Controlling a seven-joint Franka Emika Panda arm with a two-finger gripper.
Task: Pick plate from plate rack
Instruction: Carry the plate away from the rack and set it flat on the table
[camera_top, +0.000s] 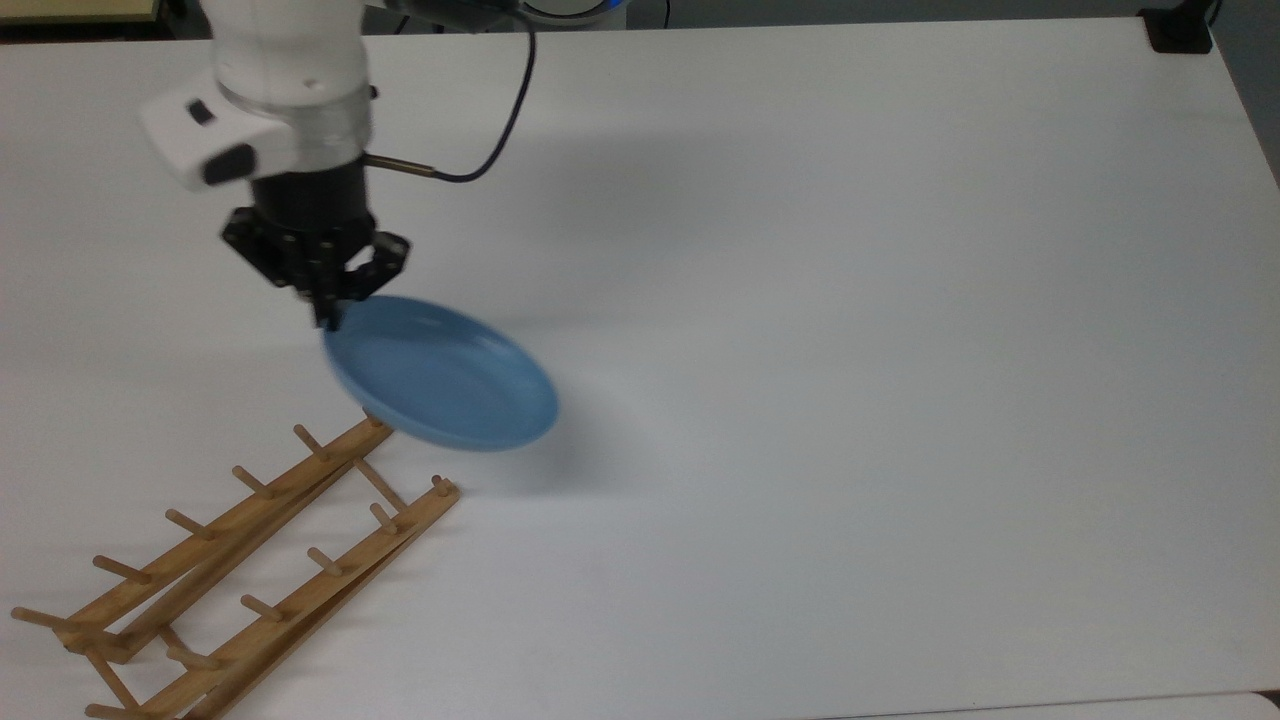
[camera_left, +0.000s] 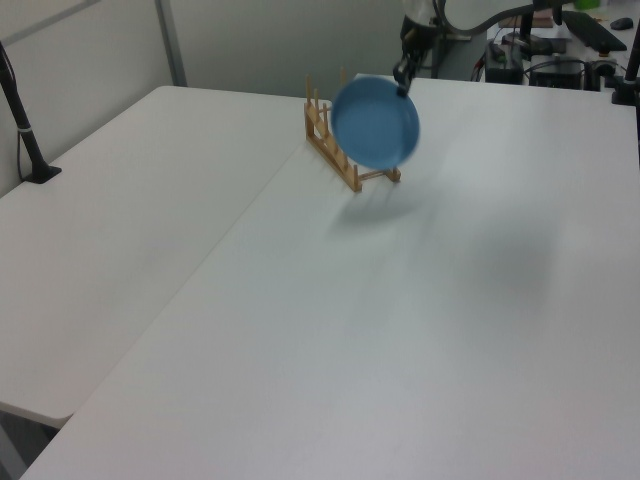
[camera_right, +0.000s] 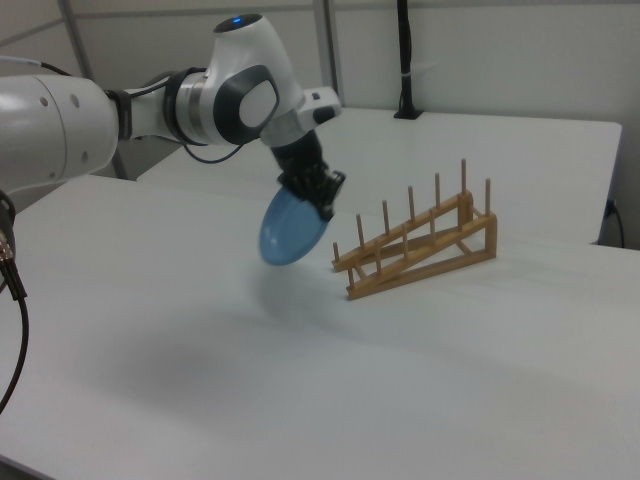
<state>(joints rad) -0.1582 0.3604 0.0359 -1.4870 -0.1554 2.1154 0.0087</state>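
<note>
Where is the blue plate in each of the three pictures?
Top view: the plate hangs left of centre, just above the plate rack's upper end.
Left view: the plate is near the top middle, in front of the rack.
Right view: the plate is left of centre, beside the rack's low end.
Shared landmark: the gripper pinching the plate's rim.

No text, label or number is readable

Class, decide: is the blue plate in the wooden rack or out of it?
Out. The gripper holds the blue plate by its rim, hanging beside the wooden rack, whose pegs stand bare.
</note>
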